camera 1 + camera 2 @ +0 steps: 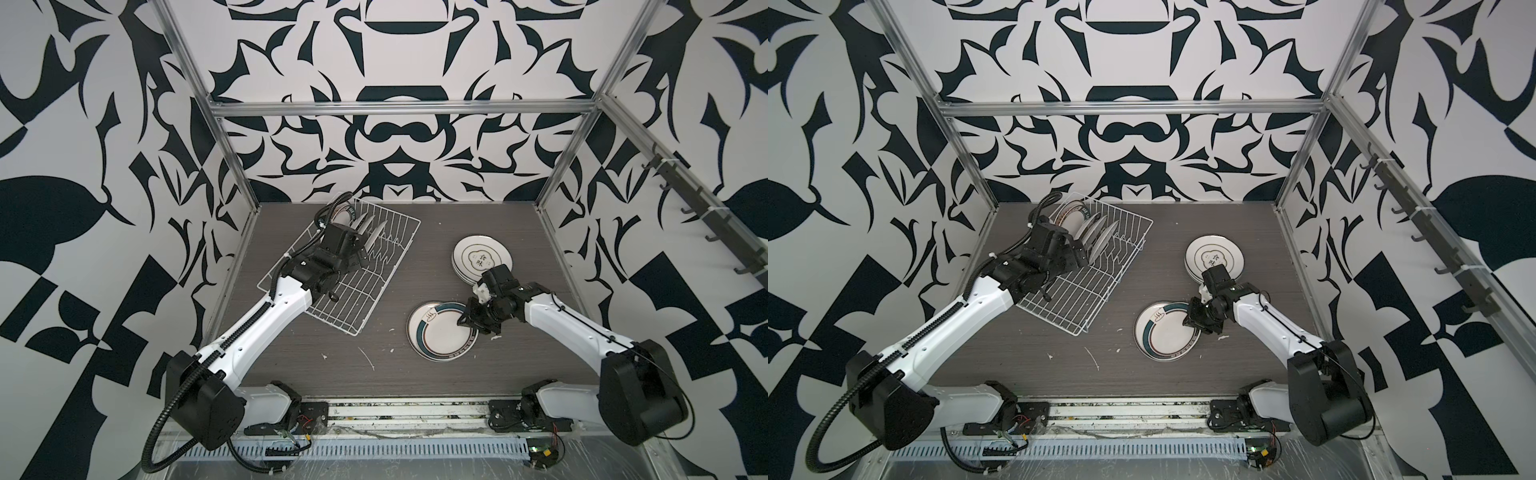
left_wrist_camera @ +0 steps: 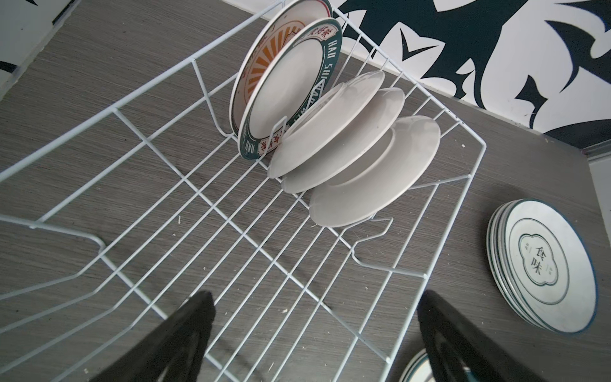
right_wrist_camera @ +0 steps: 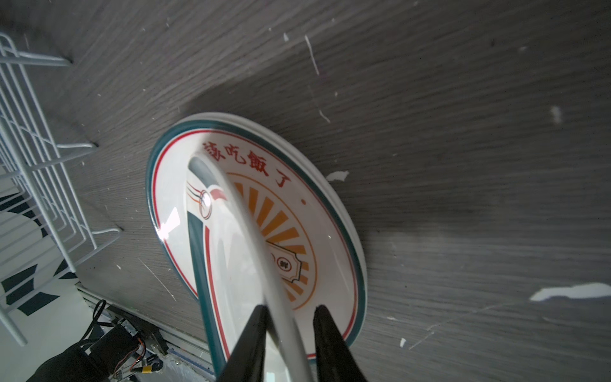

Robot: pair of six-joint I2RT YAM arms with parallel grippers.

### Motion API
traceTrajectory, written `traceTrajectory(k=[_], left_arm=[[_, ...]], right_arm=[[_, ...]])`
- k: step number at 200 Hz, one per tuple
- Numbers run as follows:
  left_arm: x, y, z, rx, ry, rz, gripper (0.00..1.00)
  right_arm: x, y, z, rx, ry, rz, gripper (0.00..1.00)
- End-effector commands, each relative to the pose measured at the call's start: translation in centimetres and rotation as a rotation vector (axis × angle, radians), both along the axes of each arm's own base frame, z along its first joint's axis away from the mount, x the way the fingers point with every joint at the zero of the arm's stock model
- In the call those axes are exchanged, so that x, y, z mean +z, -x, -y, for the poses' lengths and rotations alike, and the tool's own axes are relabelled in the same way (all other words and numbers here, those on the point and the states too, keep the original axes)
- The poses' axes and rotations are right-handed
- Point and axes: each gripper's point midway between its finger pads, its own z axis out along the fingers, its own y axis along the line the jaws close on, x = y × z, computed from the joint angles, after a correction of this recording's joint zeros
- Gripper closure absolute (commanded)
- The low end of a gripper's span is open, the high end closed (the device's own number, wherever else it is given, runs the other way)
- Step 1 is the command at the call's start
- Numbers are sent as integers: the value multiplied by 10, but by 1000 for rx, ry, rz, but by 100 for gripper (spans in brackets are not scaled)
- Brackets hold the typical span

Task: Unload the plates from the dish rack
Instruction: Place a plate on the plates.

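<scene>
Five racked plates (image 2: 330,132) in one dish rack (image 1: 353,291) centre-left, one stack (image 1: 482,259) centre-right, plate pair (image 1: 436,336) beneath it, left gripper (image 2: 317,297) fingers wide apart, right gripper (image 3: 291,307) fingers slightly parted astride the top rim.

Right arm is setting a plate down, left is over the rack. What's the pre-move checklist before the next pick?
1. Right gripper loose on the top plate rim: ok, a gap shows beside the rim in the right wrist view.
2. Top plate flat on the sunburst plate: cannot tell, it looks raised at the gripper side.
3. Left gripper open: ok.
4. Left gripper apart from the rack plates: ok.
5. Plates left in the dish rack: ok, five, at its far end.
6. Cloud-emblem stack apart from the right arm: cannot tell.
</scene>
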Motion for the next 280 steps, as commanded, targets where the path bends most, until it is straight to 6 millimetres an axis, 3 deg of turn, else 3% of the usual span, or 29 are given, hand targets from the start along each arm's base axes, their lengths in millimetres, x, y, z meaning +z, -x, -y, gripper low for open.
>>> traceTrajectory(k=[1, 52, 129, 177, 246, 280], left_arm=[[3, 0, 0, -11, -9, -12, 1], [3, 0, 1, -18, -8, -13, 1], [-6, 0, 8, -49, -15, -63, 1], [-7, 0, 9, -55, -25, -76, 1], [-7, 0, 9, -60, -31, -80, 1], [-8, -1, 10, -70, -41, -77, 1]], right_arm=[[2, -7, -2, 26, 15, 36, 68], [5, -18, -6, 63, 21, 70, 53], [9, -32, -11, 90, 33, 92, 45], [4, -32, -1, 97, 114, 64, 37], [-1, -31, -4, 142, 175, 36, 34], [-1, -30, 5, 139, 260, 27, 33]])
